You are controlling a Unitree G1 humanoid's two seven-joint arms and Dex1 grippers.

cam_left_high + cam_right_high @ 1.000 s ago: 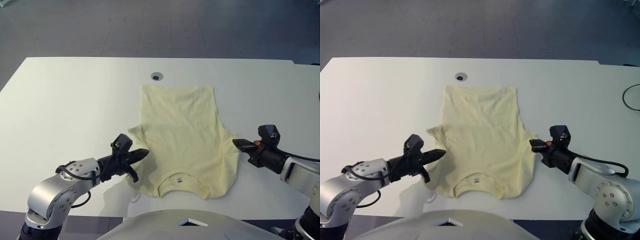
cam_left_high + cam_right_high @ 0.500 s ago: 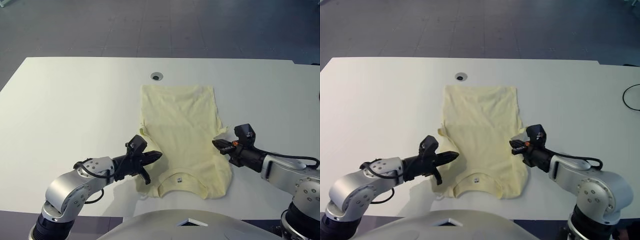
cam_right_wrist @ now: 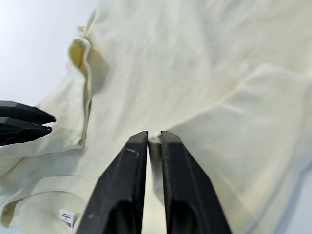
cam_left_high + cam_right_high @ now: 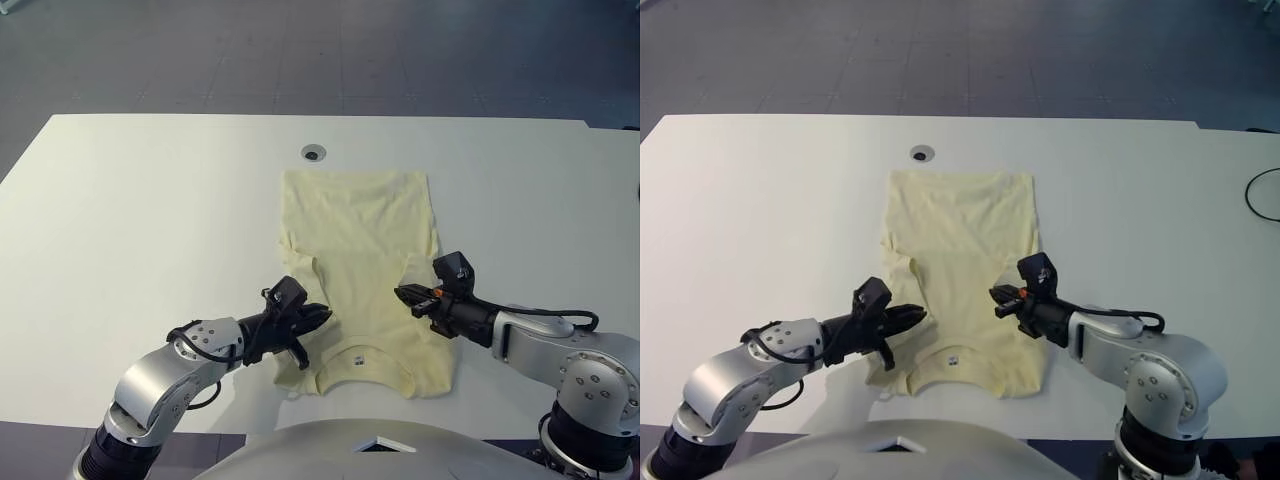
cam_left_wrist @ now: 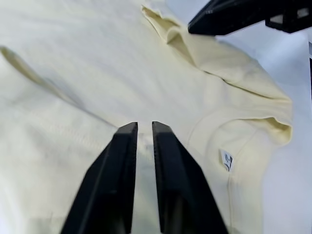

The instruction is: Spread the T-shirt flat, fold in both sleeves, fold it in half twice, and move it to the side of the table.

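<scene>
Left eye view: T-shirt point(image 4: 355, 270) runs near-far, collar point(image 4: 360, 365) nearest.

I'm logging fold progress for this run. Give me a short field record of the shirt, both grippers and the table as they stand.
T-shirt: pale yellow, flat, collar toward the robot
left gripper: shut on left sleeve, over the shirt body
right gripper: shut on right sleeve, over the shirt body
halving folds: not yet done
table: white, round port beyond the hem
</scene>
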